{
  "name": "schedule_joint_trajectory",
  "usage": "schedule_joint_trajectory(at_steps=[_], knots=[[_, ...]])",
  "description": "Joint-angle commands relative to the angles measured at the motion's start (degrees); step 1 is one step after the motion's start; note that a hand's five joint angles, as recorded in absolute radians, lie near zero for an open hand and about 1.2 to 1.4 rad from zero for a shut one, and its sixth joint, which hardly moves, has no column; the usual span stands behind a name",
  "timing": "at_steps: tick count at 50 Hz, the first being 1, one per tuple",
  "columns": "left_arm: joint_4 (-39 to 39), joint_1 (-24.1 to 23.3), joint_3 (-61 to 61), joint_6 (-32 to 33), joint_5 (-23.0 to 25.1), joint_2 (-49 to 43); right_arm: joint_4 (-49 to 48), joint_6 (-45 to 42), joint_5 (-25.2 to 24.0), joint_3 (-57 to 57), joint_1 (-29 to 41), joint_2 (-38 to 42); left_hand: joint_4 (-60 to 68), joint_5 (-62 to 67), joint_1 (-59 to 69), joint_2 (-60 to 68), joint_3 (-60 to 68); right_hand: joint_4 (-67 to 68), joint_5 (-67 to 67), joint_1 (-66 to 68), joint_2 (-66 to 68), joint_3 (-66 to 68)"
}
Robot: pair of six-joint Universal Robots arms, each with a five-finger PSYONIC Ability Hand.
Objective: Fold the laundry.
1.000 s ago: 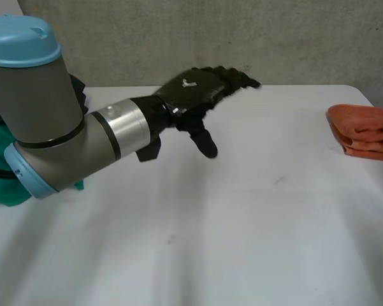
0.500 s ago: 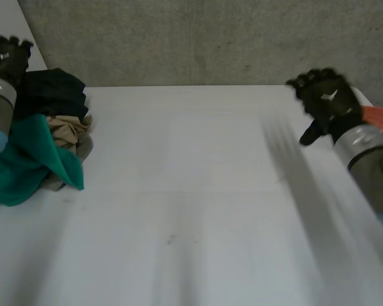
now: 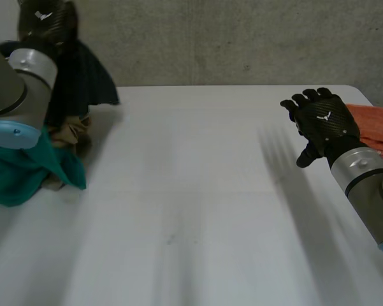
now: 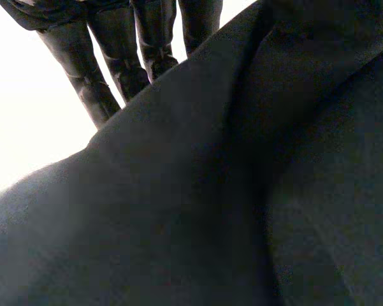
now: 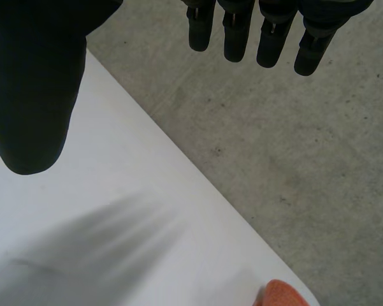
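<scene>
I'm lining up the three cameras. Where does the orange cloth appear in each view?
Head view: the orange cloth lies on the white table, beside the right hand on its outer side.
Right wrist view: its corner sits at the table's edge, on the finger side of the hand, away from the thumb.
Left wrist view: the dark cloth hangs before the left hand.
Shared landmark: the right hand.

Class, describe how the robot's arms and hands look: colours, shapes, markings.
The left arm and right arm are thick grey tubes with light-blue caps and silver wrist cuffs. The left hand and right hand are black, with a small white mark on each back.
</scene>
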Motion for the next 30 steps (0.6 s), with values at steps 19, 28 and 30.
schedule_joint_trajectory(at_steps=[19, 28, 30], knots=[[-8.1, -21.2, -21.9, -8.6, 3.1, 1.9, 1.0, 0.6, 0.1, 1.2, -0.5, -0.5, -54.6, -52.1, -51.9, -54.6, -54.1, -2.3, -2.7, -2.9, -2.3, -2.1], [-7.7, -11.1, -29.3, -7.9, 2.4, 14.3, 6.7, 1.3, 0.1, -0.5, 1.6, -0.2, -54.7, -52.1, -51.9, -54.7, -54.1, -2.3, -2.7, -2.9, -2.3, -2.1], [-7.9, -9.5, -30.2, -7.8, 2.4, 15.0, 9.4, 2.6, 0.1, -1.6, 3.6, 0.2, -54.0, -51.4, -51.2, -54.0, -53.5, -2.3, -2.7, -2.9, -2.3, -2.1]])
